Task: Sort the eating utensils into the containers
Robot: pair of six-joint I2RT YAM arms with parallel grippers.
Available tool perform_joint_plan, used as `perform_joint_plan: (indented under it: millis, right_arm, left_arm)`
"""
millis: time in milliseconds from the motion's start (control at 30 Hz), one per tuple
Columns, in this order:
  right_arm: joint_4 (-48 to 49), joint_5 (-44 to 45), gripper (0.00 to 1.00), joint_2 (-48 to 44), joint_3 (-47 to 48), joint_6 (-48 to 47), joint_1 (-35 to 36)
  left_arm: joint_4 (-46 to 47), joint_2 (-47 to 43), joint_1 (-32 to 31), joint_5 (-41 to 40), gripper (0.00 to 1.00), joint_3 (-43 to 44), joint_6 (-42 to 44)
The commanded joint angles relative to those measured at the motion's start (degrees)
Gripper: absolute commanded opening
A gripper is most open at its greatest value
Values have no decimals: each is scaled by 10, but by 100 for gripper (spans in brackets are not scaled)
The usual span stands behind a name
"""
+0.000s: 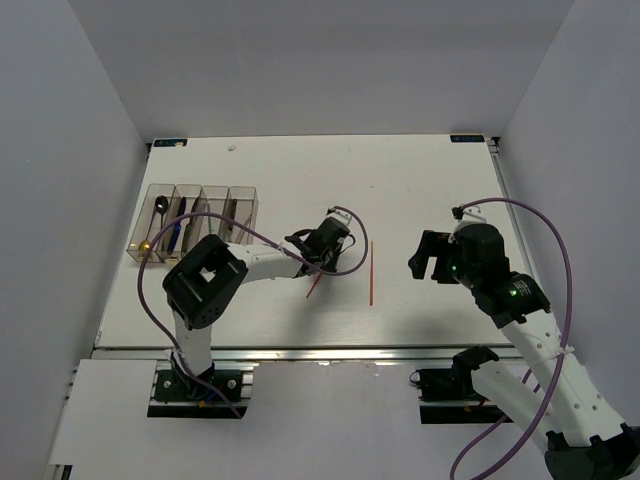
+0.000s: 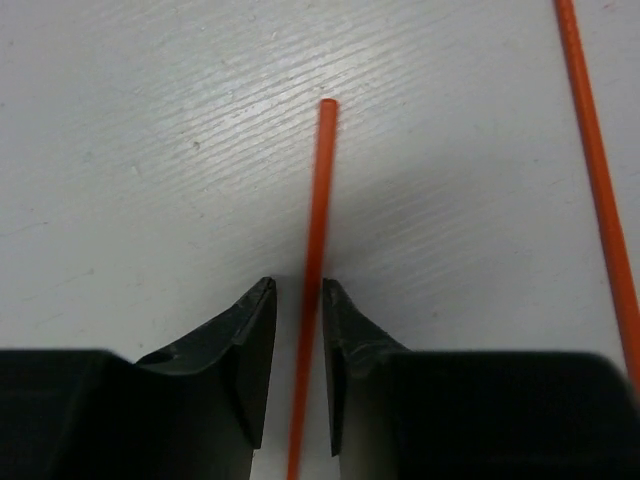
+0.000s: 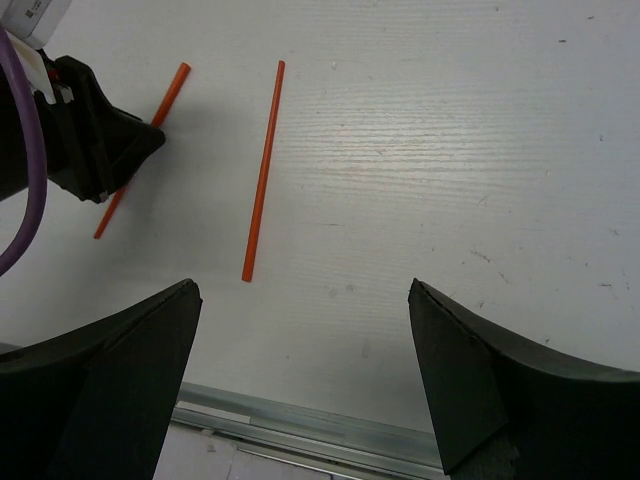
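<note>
Orange-red is filling the middle of my left wrist view: one chopstick is lying flat on the white table, and the left gripper is straddling it. Its fingers are sitting only narrowly apart, not clenched; the stick is lying close against the right-hand finger, while a sliver of table is showing beside the other.

The second chopstick is lying just to the right of the first, apart from it and pointing near to far.

The right gripper is hovering to the right of that second stick, its fingers spread wide and grasping nothing.

The bins are standing at the far left of the table. I am seeing a dark spoon in the leftmost one and a blue knife in the next.

A white label is showing on the left arm, but I cannot read its print.
</note>
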Motion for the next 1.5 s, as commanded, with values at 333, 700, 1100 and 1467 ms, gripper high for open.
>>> perform_joint_plan:
  millis: [333, 700, 1100, 1467]
  right_arm:
    - [8, 0, 89, -4, 28, 4, -1]
    - [26, -6, 89, 12, 16, 1, -2]
    - [54, -24, 89, 48, 8, -5, -1]
    - [81, -22, 89, 73, 1, 5, -1]
  left_arm:
    - [-65, -70, -2, -24, 0, 1, 15]
    - [-170, -254, 200, 18, 0, 80, 169]
    - [-57, -201, 438, 155, 0, 70, 277]
    - [49, -171, 469, 147, 0, -28, 250]
